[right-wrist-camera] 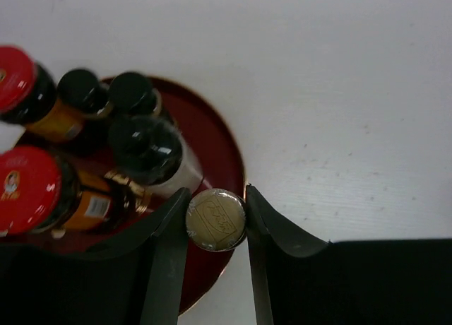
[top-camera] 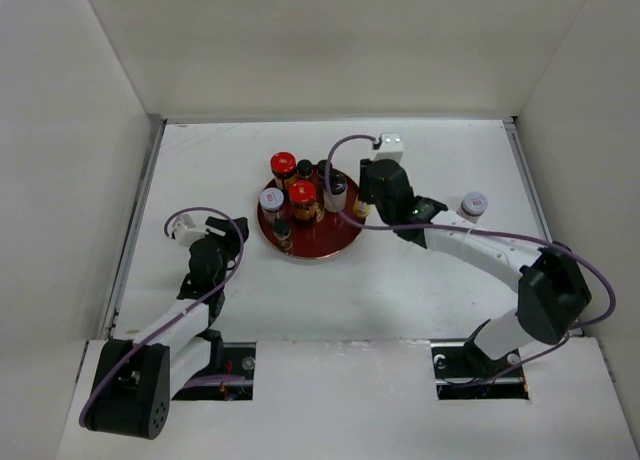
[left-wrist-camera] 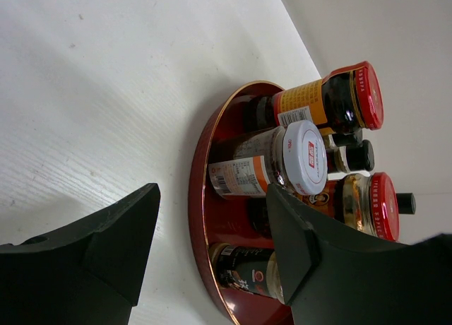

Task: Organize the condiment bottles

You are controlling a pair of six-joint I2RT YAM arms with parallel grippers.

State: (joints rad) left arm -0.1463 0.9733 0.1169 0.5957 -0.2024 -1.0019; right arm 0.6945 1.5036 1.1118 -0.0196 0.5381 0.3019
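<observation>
Most bottles (top-camera: pixel 302 194) crowd the red tray (top-camera: pixel 322 251), my right claw (right-wrist-camera: pixel 217 192) clamps a gold-capped bottle (right-wrist-camera: pixel 216 222) at its rim, left claw (left-wrist-camera: pixel 212 201) gapes empty, one white-lidded jar (top-camera: pixel 473 202) waits outside.

From overhead I get bright, even, diffuse light; the white worktop (top-camera: pixel 400 300) sits near washed out, and shadows around the red tray (top-camera: pixel 322 242) are faint and soft; in the left wrist view the worktop left of the tray stays light grey, glare streaks the red lids (left-wrist-camera: pixel 369 95), and my left gripper (left-wrist-camera: pixel 212 198) reads as flat black; the right wrist view is dimmer and greyer; lids at the tray's left side blur, while the gold-capped bottle (right-wrist-camera: pixel 216 220) in my right gripper (right-wrist-camera: pixel 215 198) looks sharper.
</observation>
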